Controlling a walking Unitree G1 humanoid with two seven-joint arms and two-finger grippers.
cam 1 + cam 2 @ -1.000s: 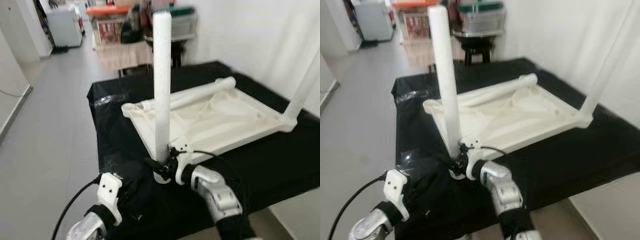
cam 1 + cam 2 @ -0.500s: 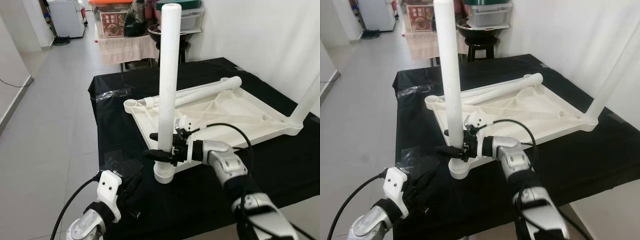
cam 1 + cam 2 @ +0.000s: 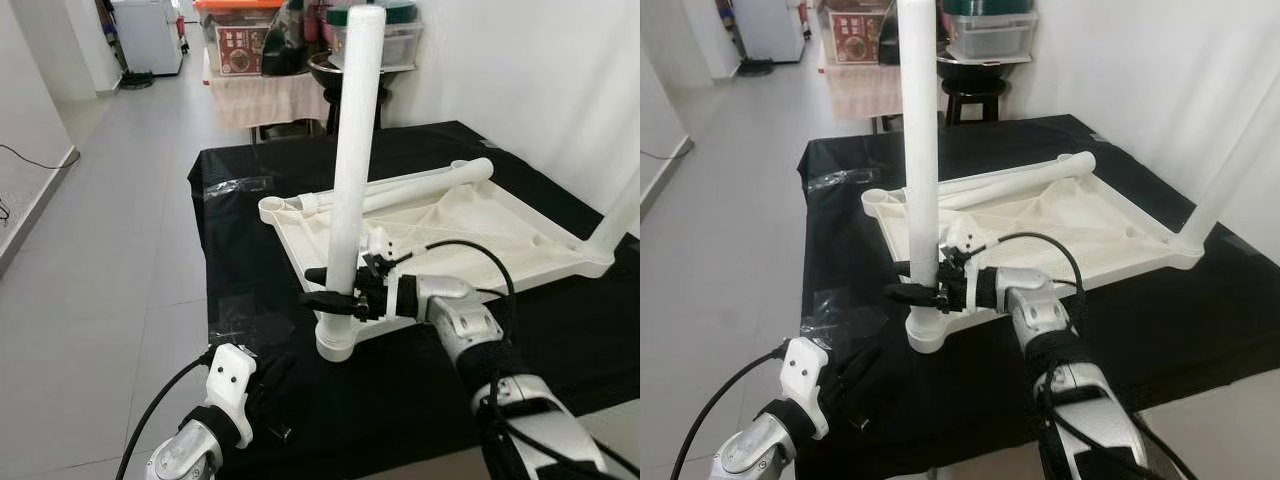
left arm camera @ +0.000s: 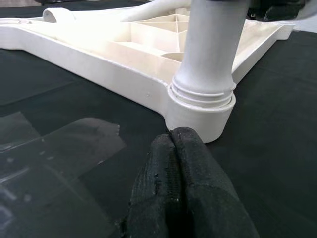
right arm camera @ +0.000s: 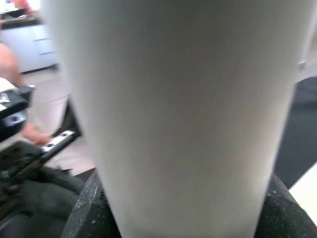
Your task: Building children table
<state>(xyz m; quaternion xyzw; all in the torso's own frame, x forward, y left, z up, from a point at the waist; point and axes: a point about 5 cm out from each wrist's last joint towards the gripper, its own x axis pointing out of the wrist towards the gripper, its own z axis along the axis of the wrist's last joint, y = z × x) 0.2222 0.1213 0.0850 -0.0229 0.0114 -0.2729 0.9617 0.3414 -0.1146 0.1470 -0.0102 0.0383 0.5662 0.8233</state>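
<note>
- I have the right claw [image 3: 335,297] pinching the tall white plastic table leg [image 3: 352,170] low on its shaft, just above the round corner socket [image 3: 335,345] of the upturned white plastic tabletop [image 3: 470,235].
- That tabletop lies upside down on the black-covered worktop [image 3: 240,250], a second leg [image 3: 615,215] upright at its far corner and a loose white tube [image 3: 420,187] resting across it.
- The leg looks nearly seated; I'd keep it plumb and press straight down, since a tilted push could jam it.
- My left claw [image 4: 176,173], fingers pressed together and holding nothing, sits on the cloth just beside the socket; I'd brace the corner there.
</note>
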